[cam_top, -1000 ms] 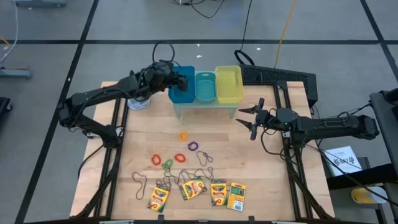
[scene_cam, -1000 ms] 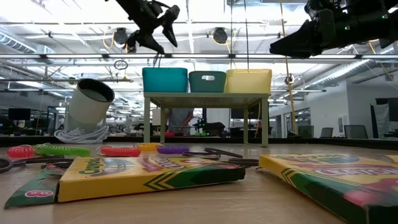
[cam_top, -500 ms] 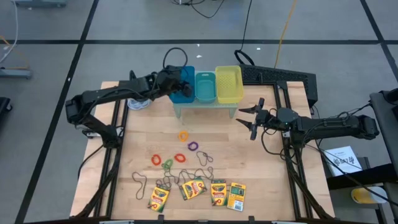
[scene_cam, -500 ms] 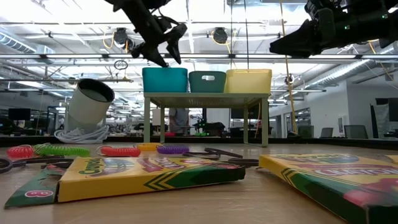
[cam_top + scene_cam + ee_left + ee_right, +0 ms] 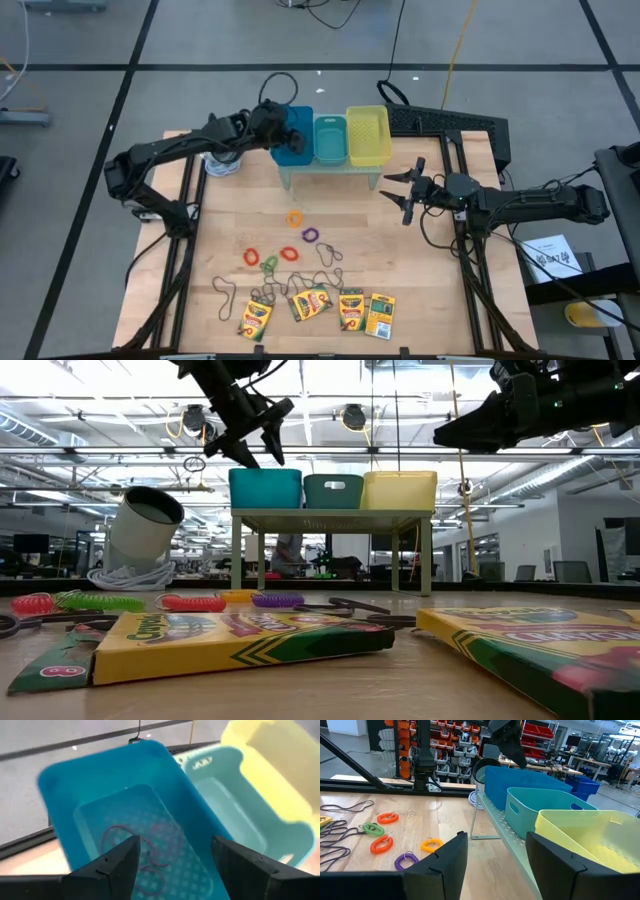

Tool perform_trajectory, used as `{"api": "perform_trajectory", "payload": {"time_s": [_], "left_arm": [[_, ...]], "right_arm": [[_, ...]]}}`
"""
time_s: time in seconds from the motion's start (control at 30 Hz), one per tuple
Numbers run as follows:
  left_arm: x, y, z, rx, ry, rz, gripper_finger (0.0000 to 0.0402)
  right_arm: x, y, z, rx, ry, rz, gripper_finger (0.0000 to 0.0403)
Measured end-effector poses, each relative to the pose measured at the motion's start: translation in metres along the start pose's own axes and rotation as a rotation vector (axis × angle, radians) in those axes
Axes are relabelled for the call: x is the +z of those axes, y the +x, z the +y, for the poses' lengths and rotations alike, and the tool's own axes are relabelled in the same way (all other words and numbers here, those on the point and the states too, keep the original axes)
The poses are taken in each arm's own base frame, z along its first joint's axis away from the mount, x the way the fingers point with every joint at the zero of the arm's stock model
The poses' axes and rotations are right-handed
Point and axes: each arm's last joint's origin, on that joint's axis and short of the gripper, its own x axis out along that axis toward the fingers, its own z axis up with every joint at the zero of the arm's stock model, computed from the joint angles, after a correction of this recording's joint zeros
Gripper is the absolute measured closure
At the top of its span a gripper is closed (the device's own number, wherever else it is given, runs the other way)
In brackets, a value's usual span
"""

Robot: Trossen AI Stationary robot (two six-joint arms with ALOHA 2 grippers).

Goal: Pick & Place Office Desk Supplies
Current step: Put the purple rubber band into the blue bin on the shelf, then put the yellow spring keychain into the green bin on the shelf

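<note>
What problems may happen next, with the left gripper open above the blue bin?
1. The left gripper hangs close over the blue bin; in pulling back it may clip the rim and shift the bin on its stand.
2. The wiry loops lie tangled near the bands, so one pick may drag several.

You have three bins [image 5: 330,138] side by side on a rack at upper centre of the high view. Ring bands [image 5: 290,240] lie mid-frame below it, and four crayon boxes [image 5: 318,308] sit in a row along the bottom, wiry loops [image 5: 228,292] just left.
</note>
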Motion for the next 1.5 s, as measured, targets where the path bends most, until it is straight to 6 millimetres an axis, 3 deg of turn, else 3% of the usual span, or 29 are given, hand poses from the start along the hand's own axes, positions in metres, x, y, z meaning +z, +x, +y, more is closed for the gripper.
{"api": "perform_trajectory", "payload": {"time_s": [0.2, 0.53, 0.73, 0.97, 1.1, 1.23, 1.5], "left_arm": [[0.013, -0.006, 0.0, -0.036, 0.066, -0.024, 0.0147], [0.006, -0.019, -0.035, -0.279, 0.228, -0.071, 0.0147], [-0.016, -0.054, -0.072, -0.343, 0.454, -0.178, 0.0147], [-0.05, -0.106, -0.096, -0.421, 0.639, -0.272, 0.0147], [-0.074, -0.122, -0.092, -0.512, 0.66, -0.328, 0.0147], [-0.1, -0.126, -0.075, -0.577, 0.656, -0.37, 0.0147], [-0.142, -0.111, -0.034, -0.644, 0.507, -0.378, 0.0147]], "right_arm": [[0.0, 0.0, 0.0, 0.0, 0.0, 0.0, 0.0215], [0.0, 0.0, 0.0, 0.0, 0.0, 0.001, 0.0212], [0.0, 0.0, 0.0, 0.0, 0.039, 0.003, 0.0217], [0.0, 0.0, 0.0, 0.0, 0.052, 0.003, 0.0218], [0.0, 0.0, 0.0, 0.002, 0.052, 0.003, 0.0218], [0.0, 0.0, 0.0, 0.003, 0.052, 0.004, 0.022], [-0.001, 0.0, 0.0, 0.004, 0.055, 0.01, 0.0219]]}}
